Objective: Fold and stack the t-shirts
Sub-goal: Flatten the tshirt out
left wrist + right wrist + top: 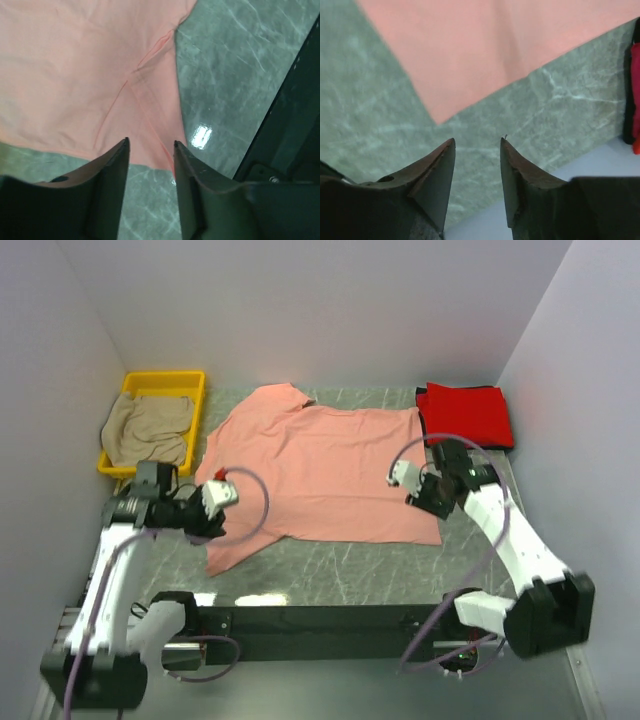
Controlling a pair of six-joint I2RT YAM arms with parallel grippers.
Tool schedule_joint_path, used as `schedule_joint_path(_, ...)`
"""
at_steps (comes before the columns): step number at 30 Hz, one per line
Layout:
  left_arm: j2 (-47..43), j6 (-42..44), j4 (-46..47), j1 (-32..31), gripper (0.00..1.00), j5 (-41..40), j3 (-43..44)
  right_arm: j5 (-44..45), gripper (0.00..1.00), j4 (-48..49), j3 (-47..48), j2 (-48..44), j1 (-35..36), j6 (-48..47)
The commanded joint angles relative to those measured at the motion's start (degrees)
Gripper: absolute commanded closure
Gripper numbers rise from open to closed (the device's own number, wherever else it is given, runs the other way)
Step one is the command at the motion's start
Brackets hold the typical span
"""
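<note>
The grey marbled table (pixel 340 575) carries the salmon-pink t-shirt (pixel 320 465), spread flat across its middle. The bright red t-shirt (pixel 467 415) lies folded at the far right corner, just beside the pink one. The beige-tan t-shirt (pixel 150 430) sits crumpled in the yellow bin (pixel 165 382), far left. The left tool (pixel 150 144) hangs parted and empty over the pink shirt's near-left sleeve. The right tool (pixel 477 142), likewise parted and empty, hovers by its right side.

The top view looks down from high over the near edge and takes in the whole table (pixel 330 575). Each wrist view faces down from close by: the left at the lower-left sleeve of the pink shirt (pixel 320 465), the right at its lower-right corner.
</note>
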Motion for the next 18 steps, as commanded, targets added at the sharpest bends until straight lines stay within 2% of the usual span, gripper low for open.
schedule_joint_path(1,11.0,-13.1,10.2,0.1,0.56,-0.9,3.3,-4.0,0.62,-2.0,8.2,9.7,-0.4,10.1)
schedule_joint_path(2,16.5,-13.4,10.0,0.1,0.57,-0.8,4.6,-4.5,0.63,-2.5,9.8,14.1,-0.4,13.4)
schedule_joint_path(5,24.5,-17.3,12.2,-2.3,0.49,-0.2,7.5,-6.3,0.68,-4.6,14.2,20.9,-0.7,17.8)
schedule_joint_path(10,31.4,-18.8,19.5,-10.4,0.48,-5.0,4.9,-6.2,0.70,-5.8,15.7,27.9,-1.5,22.4)
schedule_joint_path(12,34.2,-19.1,23.8,-10.7,0.46,-6.0,3.8,-5.5,0.70,-6.1,16.5,31.2,-1.8,24.6)
schedule_joint_path(18,41.0,-16.6,27.5,-11.8,0.45,-8.9,3.3,-6.0,0.70,-6.9,18.5,35.8,-2.6,28.3)
